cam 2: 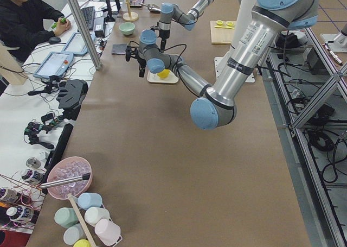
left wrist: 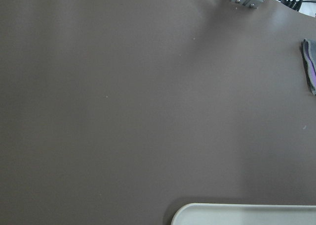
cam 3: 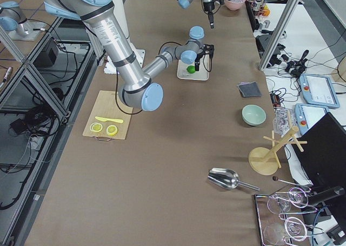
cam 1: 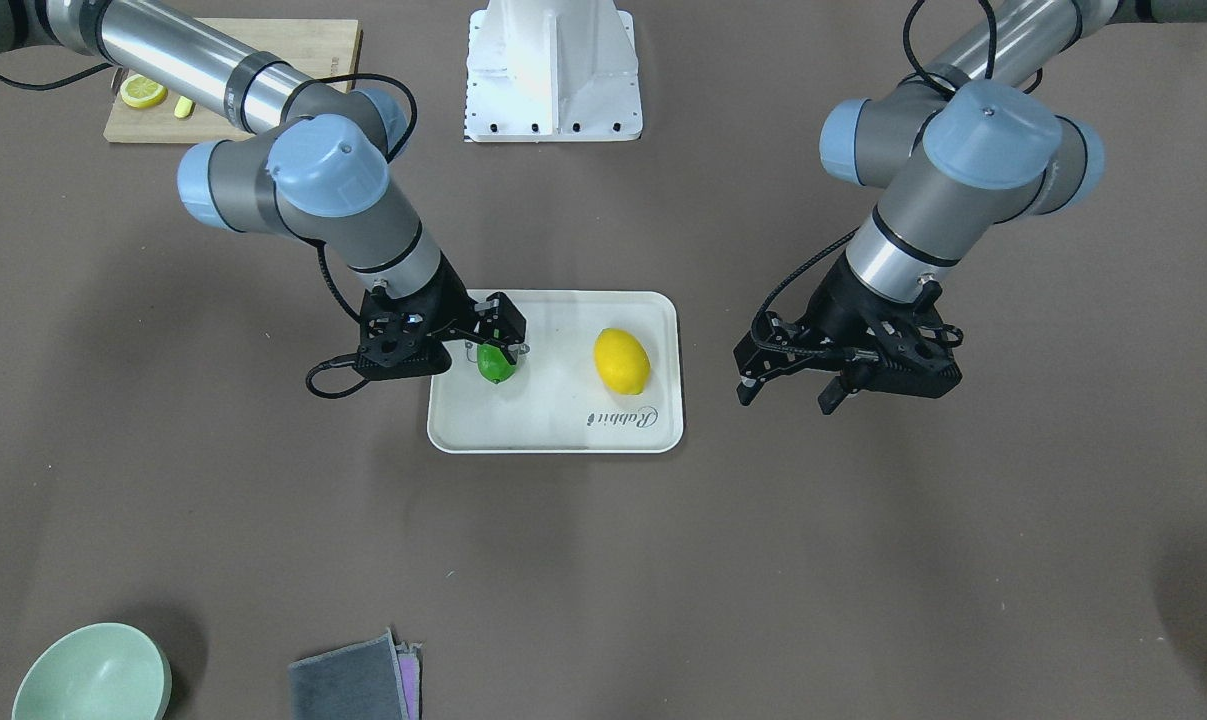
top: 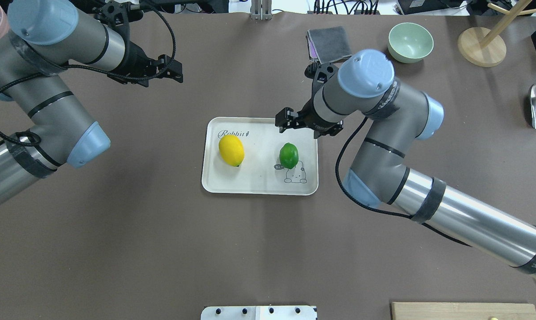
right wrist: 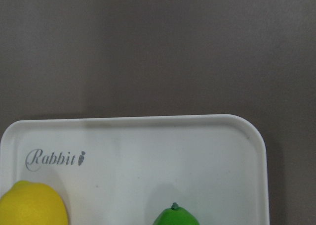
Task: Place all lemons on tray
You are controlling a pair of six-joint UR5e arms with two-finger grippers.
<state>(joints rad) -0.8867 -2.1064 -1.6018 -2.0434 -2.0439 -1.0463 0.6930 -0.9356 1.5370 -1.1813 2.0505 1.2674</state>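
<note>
Since both fruits, the bright yellow pointed lemon (top: 231,150) left of centre and the smaller glossy green lemon (top: 289,155) right of centre, lie on the cream-white rectangular tray (top: 259,182), the task appears complete. Right gripper (cam 1: 498,340) hovers near the green one, fingers spread, holding nothing. Left gripper (cam 1: 788,398) hangs well apart, fingers likewise spread.
</note>
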